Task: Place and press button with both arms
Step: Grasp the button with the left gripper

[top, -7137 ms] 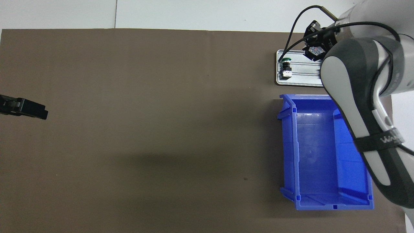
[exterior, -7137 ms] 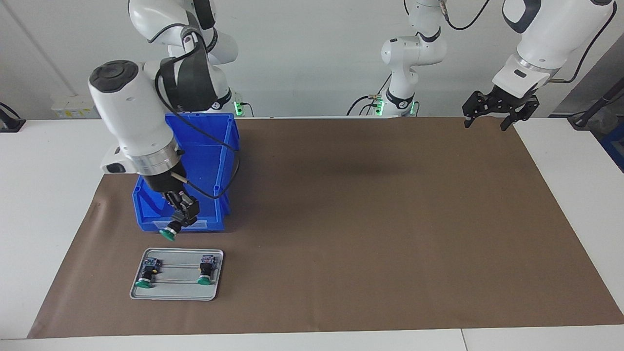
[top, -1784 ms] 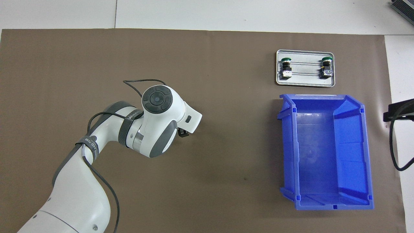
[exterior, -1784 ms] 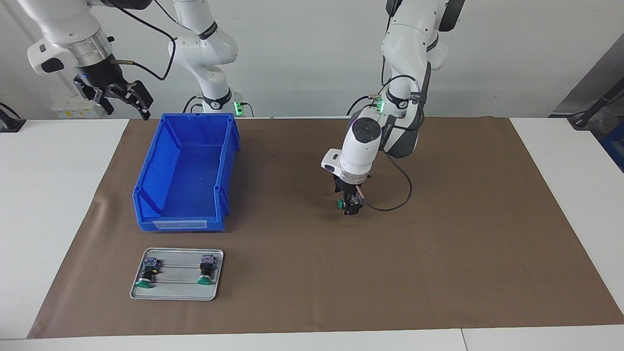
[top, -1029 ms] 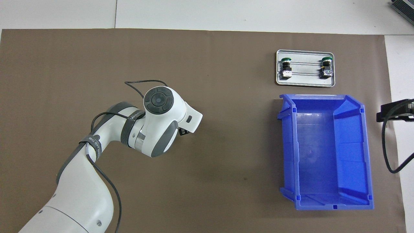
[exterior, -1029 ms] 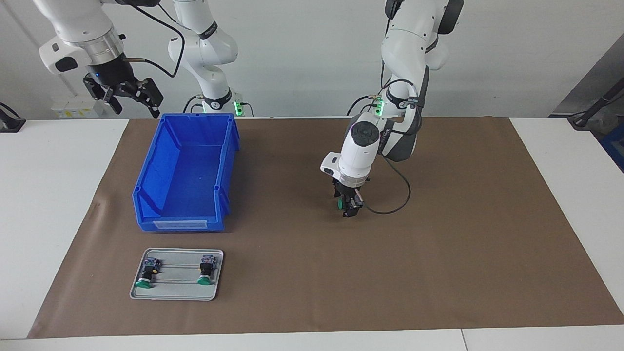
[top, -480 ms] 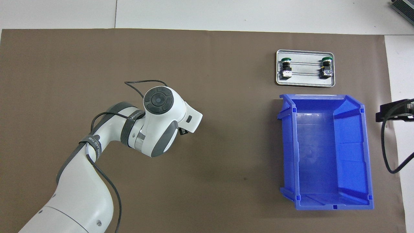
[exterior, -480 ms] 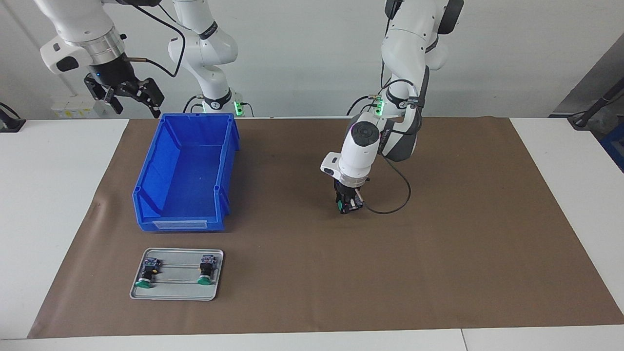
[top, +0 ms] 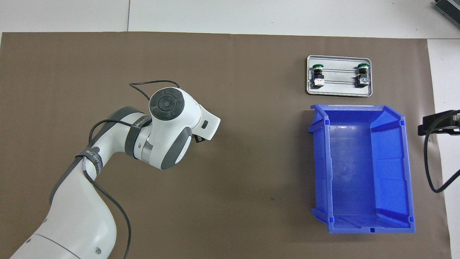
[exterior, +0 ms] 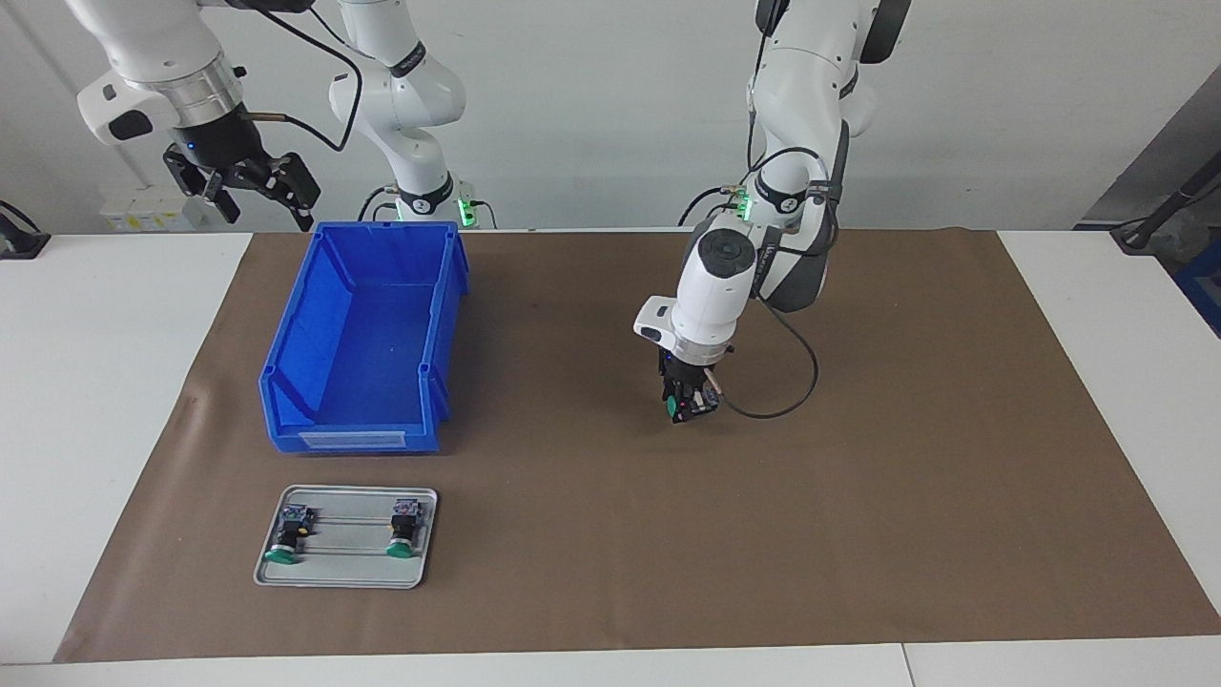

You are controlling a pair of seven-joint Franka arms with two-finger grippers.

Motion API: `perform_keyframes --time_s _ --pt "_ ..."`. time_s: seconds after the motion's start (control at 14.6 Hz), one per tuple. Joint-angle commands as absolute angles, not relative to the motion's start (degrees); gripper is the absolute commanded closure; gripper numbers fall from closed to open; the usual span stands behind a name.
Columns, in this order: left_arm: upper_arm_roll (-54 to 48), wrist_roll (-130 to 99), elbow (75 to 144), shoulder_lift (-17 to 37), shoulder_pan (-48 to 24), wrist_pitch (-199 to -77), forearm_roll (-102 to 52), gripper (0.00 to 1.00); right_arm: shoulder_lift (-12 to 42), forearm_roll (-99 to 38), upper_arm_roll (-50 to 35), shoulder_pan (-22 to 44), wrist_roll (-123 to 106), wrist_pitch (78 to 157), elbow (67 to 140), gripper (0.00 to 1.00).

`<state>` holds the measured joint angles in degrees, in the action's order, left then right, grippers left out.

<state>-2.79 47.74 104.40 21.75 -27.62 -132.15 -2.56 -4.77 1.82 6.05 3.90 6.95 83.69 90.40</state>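
1. Button (exterior: 673,408), facing view: it sits low at the mat (exterior: 906,477), about mid-mat and a little toward the robots' edge. The left gripper (exterior: 683,405) is clamped on it, and only a sliver of green cap shows between the black fingers.
2. Handling, as I judge it: small, light and rigid, with a hard plastic barrel and terminal block. The round cap looks smooth and likely to roll or slip. The best hold is across the flat-sided block or the barrel, which leaves the cap free for pressing.
3. Right gripper (exterior: 253,191), facing view: it hangs high with its jaws spread and empty, over the white worktop (exterior: 95,382) by the bin's (exterior: 434,315) corner at the robots' edge. That arm waits.
4. Two spare buttons (exterior: 286,539) (exterior: 403,534) lie on the tray (exterior: 343,579), near the mat's corner away from the robots at the right arm's end.
5. Surface and room, facing view: the mat is flat, brown and matte, with a slight ripple at its right-arm edge. There is open mat all around the button, and the bin is well apart.
6. Overhead view: the left arm's wrist hides the button, and only a black bit of the left gripper (top: 198,138) shows. The right gripper (top: 436,124) peeks in beside the bin (top: 320,162). The tray (top: 339,94) lies just past the bin, and the mat (top: 251,54) is bare elsewhere.
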Motion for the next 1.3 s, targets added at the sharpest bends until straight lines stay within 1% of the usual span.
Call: perform_keyframes --time_s 0.0,0.21,0.41,0.48,0.55,0.69,0.75,0.96,1.24 --pt "-3.3 52.5 105.5 17.2 -23.2 -128.0 -3.2 1.0 -5.3 0.7 6.4 3.9 6.2 83.0 90.5 0.0" --pt "-3.3 59.3 106.5 14.9 -19.2 -127.4 -12.7 1.0 -5.4 0.7 6.4 3.9 6.2 83.0 90.7 0.0" --pt "-3.3 67.7 107.2 13.1 -13.5 -121.0 -21.5 1.0 -5.5 0.7 6.4 3.9 6.1 82.7 91.0 0.0" --pt "-3.3 70.4 108.2 12.2 -11.9 -120.5 -24.4 1.0 -5.5 0.7 6.4 3.9 6.1 82.6 91.0 0.0" --pt "-3.1 73.0 110.1 10.8 -10.8 -121.2 -27.5 1.0 -5.5 0.7 6.4 3.9 6.0 82.7 91.0 0.0" --pt "-3.1 83.7 114.6 8.6 -5.3 -120.7 -40.9 1.0 -5.5 0.6 6.2 4.0 6.1 82.7 91.0 0.0" --pt "-3.0 88.5 117.5 7.3 -4.5 -121.0 -44.5 1.0 -5.6 0.6 6.2 4.3 6.2 82.7 91.0 0.0" --pt "-2.9 95.1 123.2 4.9 -3.3 -123.5 -54.3 1.0 -5.7 1.2 6.0 4.3 6.1 83.2 91.1 0.0" --pt "-2.9 112.1 133.6 0.9 -3.3 -128.9 -75.2 1.0 -5.8 1.6 6.0 4.4 6.0 85.3 91.8 0.0"
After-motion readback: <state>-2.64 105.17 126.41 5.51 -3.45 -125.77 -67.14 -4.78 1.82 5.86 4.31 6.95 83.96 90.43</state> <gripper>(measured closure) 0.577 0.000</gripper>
